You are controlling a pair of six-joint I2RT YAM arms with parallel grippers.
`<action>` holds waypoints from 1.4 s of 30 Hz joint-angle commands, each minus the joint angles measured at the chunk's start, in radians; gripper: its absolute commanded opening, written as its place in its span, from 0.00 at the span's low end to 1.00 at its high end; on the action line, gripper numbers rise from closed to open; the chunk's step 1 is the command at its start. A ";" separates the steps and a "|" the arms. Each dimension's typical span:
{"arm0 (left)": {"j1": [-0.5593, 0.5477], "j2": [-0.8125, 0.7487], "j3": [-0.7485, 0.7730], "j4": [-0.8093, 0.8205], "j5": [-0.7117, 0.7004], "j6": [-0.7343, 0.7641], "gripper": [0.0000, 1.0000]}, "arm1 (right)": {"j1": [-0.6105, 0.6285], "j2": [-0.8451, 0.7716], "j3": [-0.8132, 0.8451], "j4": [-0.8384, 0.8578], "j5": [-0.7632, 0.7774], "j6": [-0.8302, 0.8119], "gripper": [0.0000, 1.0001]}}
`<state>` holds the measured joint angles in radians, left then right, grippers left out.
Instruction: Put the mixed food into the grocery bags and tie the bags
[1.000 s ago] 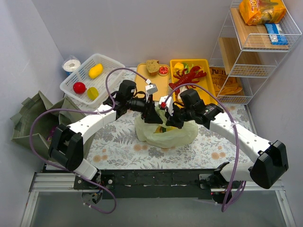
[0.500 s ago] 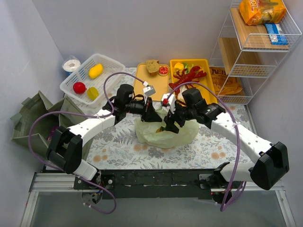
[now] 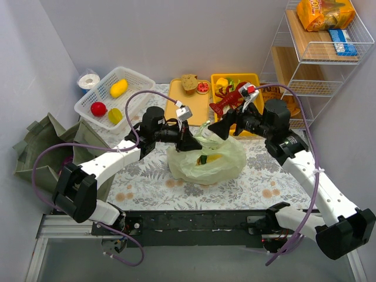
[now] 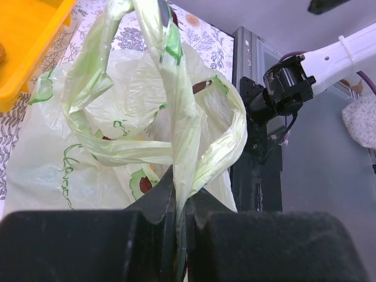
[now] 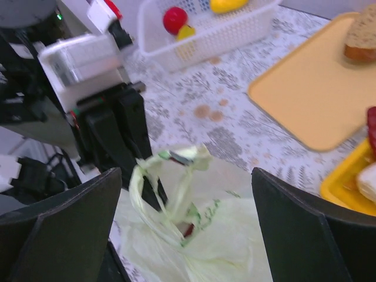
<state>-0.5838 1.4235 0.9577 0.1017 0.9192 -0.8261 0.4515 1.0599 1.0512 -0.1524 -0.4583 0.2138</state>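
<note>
The pale-green plastic grocery bag [image 3: 207,163] lies in the middle of the flowered table with yellow and green toy food [image 3: 210,157] showing through it. My left gripper [image 3: 191,143] is shut on one twisted loop handle [image 4: 176,147], holding it up over the bag [image 4: 82,164]. My right gripper [image 3: 223,128] hangs open above the bag's far right side, touching nothing; the bag [image 5: 200,241] shows between its fingers [image 5: 70,223]. The olive-grey tote [image 3: 38,147] lies slumped at the left. A red lobster [image 3: 232,96] and yellow pieces sit in the yellow tray [image 3: 258,79]; a bread bun [image 3: 188,82] rests on the orange tray [image 3: 176,103].
A white slatted basket [image 3: 138,79] with yellow and red toy fruit stands at the back left. A wire shelf [image 3: 311,64] with orange snack packets [image 3: 324,13] stands at the right. The black rail [image 3: 194,222] runs along the near edge.
My left gripper closed on the bag handle and holds it. My right gripper opened, let go of the bag and drew back to the right toward the yellow tray.
</note>
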 commanded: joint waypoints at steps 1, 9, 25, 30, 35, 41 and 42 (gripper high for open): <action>-0.024 -0.058 -0.005 0.004 -0.031 0.027 0.00 | 0.006 0.018 -0.083 0.359 -0.085 0.298 0.98; -0.034 -0.055 -0.002 -0.002 -0.039 0.031 0.00 | 0.075 0.081 -0.091 0.372 -0.042 0.253 0.96; -0.036 -0.055 0.010 -0.026 -0.063 0.025 0.02 | 0.085 0.077 -0.120 0.401 -0.037 0.204 0.01; -0.036 -0.064 0.010 -0.016 -0.072 0.012 0.29 | 0.085 0.032 -0.092 0.303 0.018 0.121 0.01; -0.036 -0.077 -0.002 0.024 -0.121 -0.027 0.37 | 0.085 -0.020 -0.097 0.271 0.026 0.075 0.01; -0.028 -0.090 -0.007 0.082 -0.144 -0.064 0.37 | 0.085 -0.049 -0.100 0.221 0.047 0.036 0.01; -0.027 -0.093 -0.016 0.088 -0.152 -0.070 0.37 | 0.085 -0.052 -0.102 0.220 0.050 0.035 0.01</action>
<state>-0.6128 1.3907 0.9558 0.1333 0.8040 -0.8692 0.5381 1.0359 0.9321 0.0902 -0.4393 0.2928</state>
